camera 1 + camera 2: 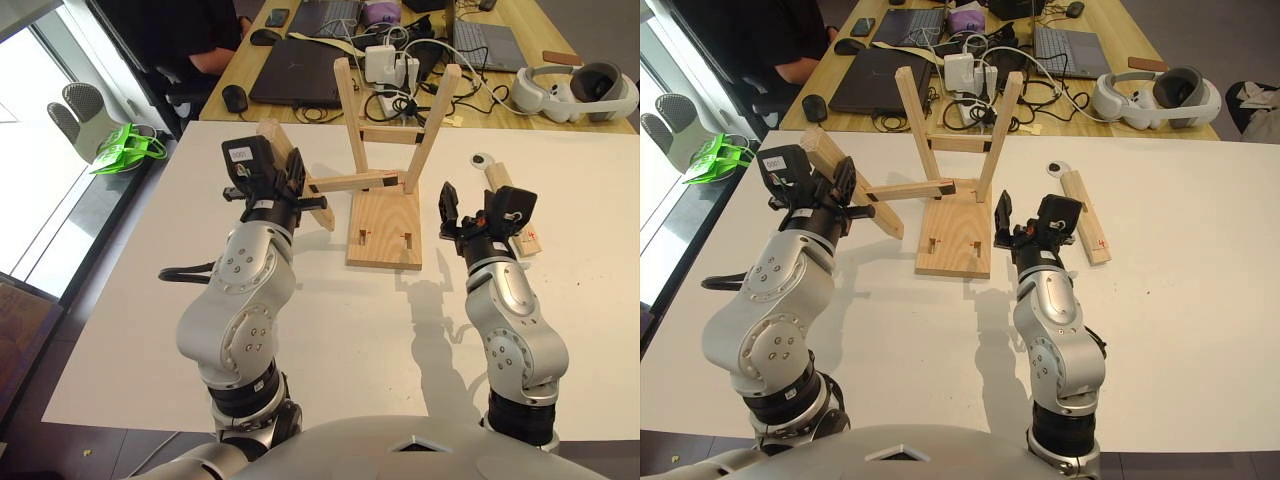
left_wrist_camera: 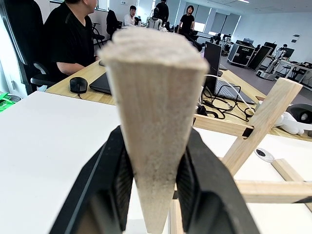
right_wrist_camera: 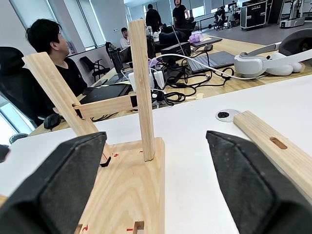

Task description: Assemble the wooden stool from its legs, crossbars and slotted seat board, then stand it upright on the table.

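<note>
Left pincer (image 2: 155,170) pinching pale square wooden leg (image 2: 156,73), held tilted. Thin wooden crossbar (image 1: 355,183) runs from it toward standing frame. Slotted wooden seat board (image 1: 385,240) lies flat near far edge of white surface (image 1: 560,330), centre. Two upright legs (image 1: 351,110) stand in board. Right pincer (image 1: 1020,222) spread, just beside board. Loose slotted leg (image 1: 1085,215) lies flat toward far right edge.

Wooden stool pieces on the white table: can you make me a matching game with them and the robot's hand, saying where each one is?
Things:
1. flat wooden seat board
2. loose slotted wooden leg
3. tilted wooden leg
4. right gripper

States:
A. open, holding nothing
B. clamped in the left gripper
C. lying alone on the white table, on the robot's right
D. flat on the table, two upright legs standing in it

Pairs: 1-D, 2-C, 3-B, 4-A.
</note>
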